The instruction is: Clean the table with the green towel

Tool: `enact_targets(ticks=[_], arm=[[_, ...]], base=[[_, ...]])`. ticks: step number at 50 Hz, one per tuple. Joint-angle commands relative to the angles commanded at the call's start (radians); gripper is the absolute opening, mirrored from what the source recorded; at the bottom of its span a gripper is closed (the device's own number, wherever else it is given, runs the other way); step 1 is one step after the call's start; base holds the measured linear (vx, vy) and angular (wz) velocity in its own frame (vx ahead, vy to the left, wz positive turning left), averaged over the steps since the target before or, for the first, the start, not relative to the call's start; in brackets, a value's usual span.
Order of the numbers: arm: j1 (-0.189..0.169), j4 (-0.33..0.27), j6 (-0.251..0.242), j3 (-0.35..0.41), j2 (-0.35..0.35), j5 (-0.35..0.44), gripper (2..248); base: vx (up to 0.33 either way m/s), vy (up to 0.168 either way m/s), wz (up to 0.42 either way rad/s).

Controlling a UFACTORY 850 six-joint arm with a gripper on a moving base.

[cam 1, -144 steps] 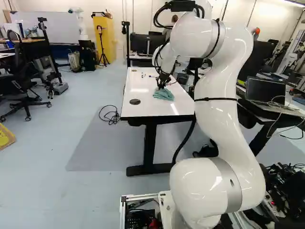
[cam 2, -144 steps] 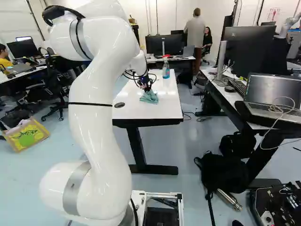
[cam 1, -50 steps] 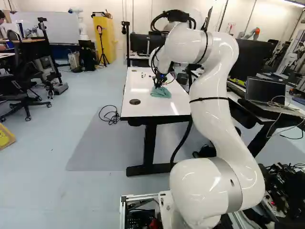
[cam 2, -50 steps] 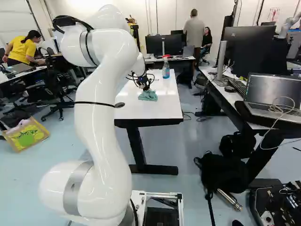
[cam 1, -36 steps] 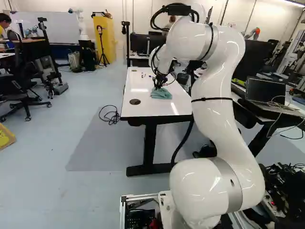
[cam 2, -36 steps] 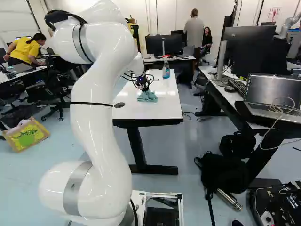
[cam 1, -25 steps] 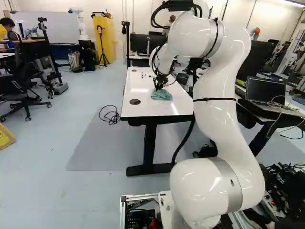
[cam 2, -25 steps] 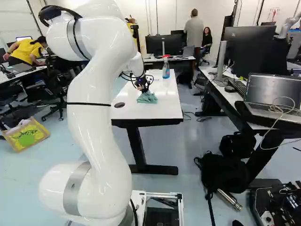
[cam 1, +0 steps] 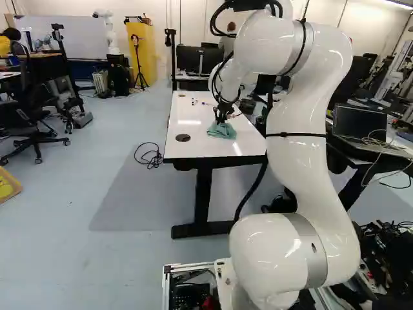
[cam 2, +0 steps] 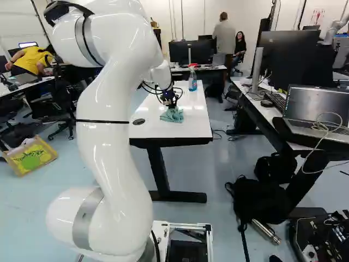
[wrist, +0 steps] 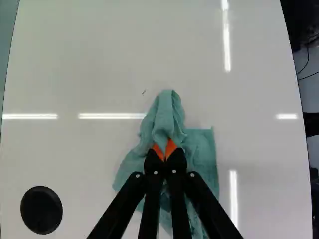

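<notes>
- Towel (wrist: 201,149) on table (cam 1: 206,143), under gripper (cam 1: 221,121); it lies beyond the dark disc (cam 1: 183,137) as seen from the base.
- Jaws closed on a towel fold, orange pads (wrist: 171,148) close together.
- Wrist view: towel's long axis runs roughly along the gripper's line; narrow folded peak points ahead of the fingertips, broader part spreads back beneath the fingers.
- Flatter flap lies on the side away from the disc.
- Middle of towel hidden by fingers; its rear end cut off in wrist view.
- Dark speck (wrist: 143,91) near the peak: too small to identify.
- Small items at table's far end, left base view: unclear.
</notes>
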Motion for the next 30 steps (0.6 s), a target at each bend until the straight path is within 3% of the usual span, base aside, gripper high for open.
enact_targets(ticks=[16,30], arm=[[-0.031,0.000,0.000,-0.071,-0.051,0.000,24],[-0.032,0.000,0.000,-0.153,-0.108,0.000,24]], base=[[0.000,0.000,0.000],[0.000,0.000,0.000]])
